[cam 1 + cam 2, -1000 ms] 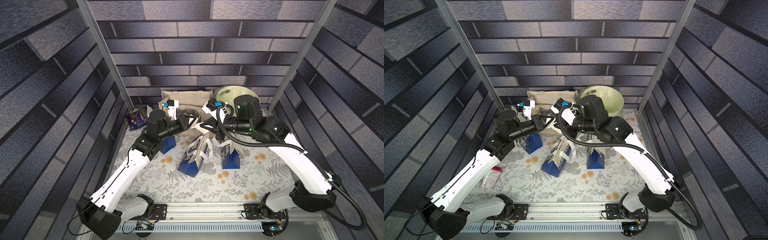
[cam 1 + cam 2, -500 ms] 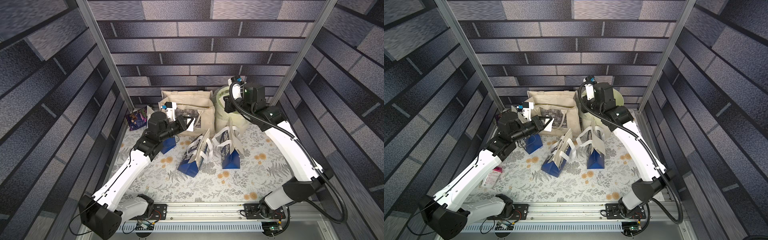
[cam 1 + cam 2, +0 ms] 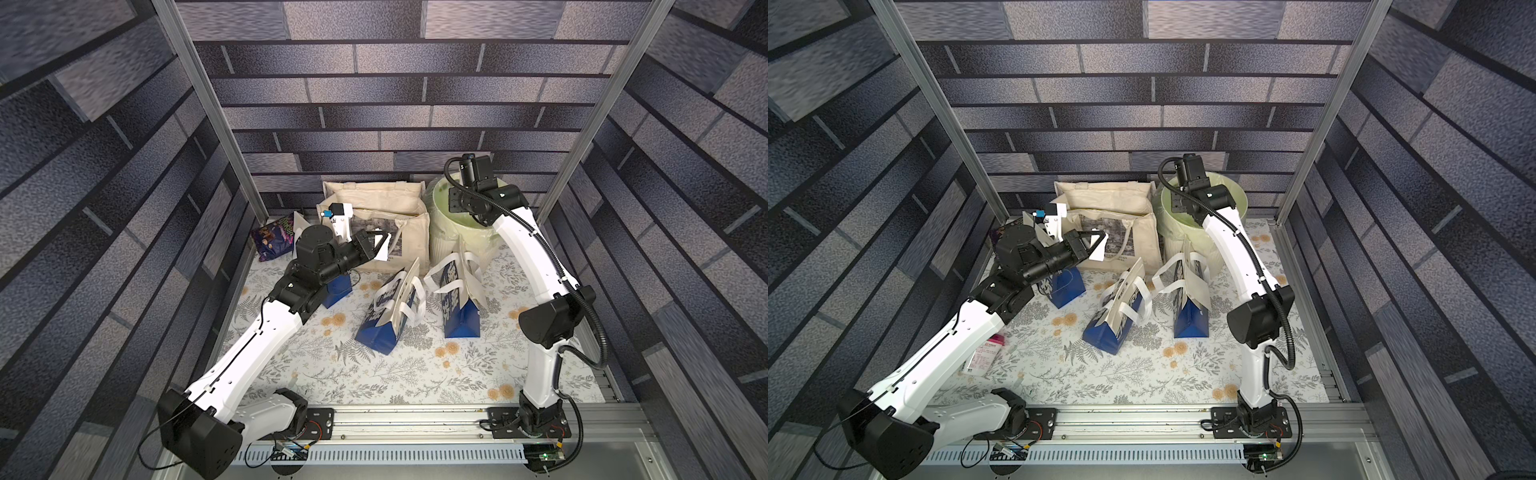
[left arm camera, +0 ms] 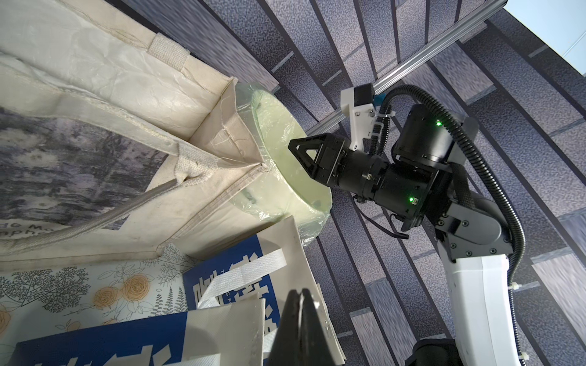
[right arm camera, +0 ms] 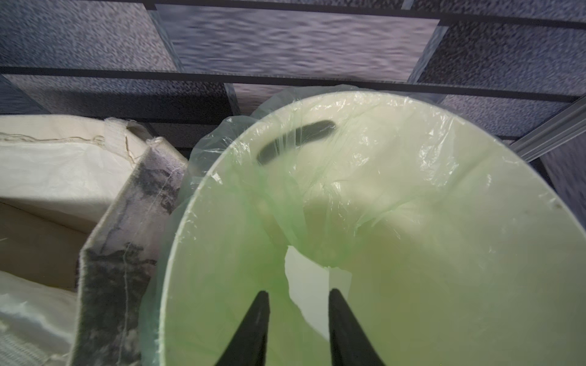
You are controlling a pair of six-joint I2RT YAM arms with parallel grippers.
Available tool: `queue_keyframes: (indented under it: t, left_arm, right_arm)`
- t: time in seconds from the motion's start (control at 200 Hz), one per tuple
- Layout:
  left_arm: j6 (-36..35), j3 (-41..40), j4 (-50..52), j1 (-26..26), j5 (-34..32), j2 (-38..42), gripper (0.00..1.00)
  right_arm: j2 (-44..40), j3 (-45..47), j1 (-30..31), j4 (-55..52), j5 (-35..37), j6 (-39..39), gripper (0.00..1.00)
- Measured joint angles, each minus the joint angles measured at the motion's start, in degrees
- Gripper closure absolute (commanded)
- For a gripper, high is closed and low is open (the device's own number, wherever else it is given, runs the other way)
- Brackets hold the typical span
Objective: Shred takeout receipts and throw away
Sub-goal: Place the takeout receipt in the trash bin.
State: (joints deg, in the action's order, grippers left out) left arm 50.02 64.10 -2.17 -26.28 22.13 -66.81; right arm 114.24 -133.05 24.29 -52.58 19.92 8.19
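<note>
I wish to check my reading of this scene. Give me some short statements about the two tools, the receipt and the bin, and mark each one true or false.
1. The right tool hangs over the pale round bin with its jaws apart. True.
2. The left tool grips a blue-and-white paper bag. False: it is shut on a white receipt piece.
3. A white paper scrap is inside the bin. True.
4. The bin has no liner. False: a thin green-tinted plastic liner covers its rim.
</note>
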Motion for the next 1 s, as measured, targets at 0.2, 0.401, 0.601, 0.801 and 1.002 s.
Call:
queue_keyframes:
  t: [0.2, 0.401, 0.601, 0.801, 1.002]
  left_arm:
    - [0.09, -0.42, -1.07, 0.0, -0.11, 0.0, 1.0]
    - [1.97, -0.44, -4.0, 0.0, 0.31, -0.17, 1.0]
    - [5.86, -0.52, -9.81, -0.26, 2.21, -1.55, 1.0]
    - [8.17, -0.61, -13.0, -0.76, 4.46, -2.25, 1.0]
    - [9.03, -0.63, -14.12, -1.44, 5.31, -2.27, 1.0]
  right_arm:
    - [-1.16, -2.69, 0.02, -3.98, -1.18, -0.26, 0.53]
    - [-11.34, 3.74, 1.31, -5.25, -16.57, 1.4, 0.54]
    - [-29.05, 26.88, 7.39, 8.98, -39.52, 13.22, 0.52]
    - [-33.0, 45.16, 12.11, 31.5, -51.65, 29.49, 0.44]
    - [-29.92, 45.48, 12.94, 36.7, -55.76, 33.81, 0.5]
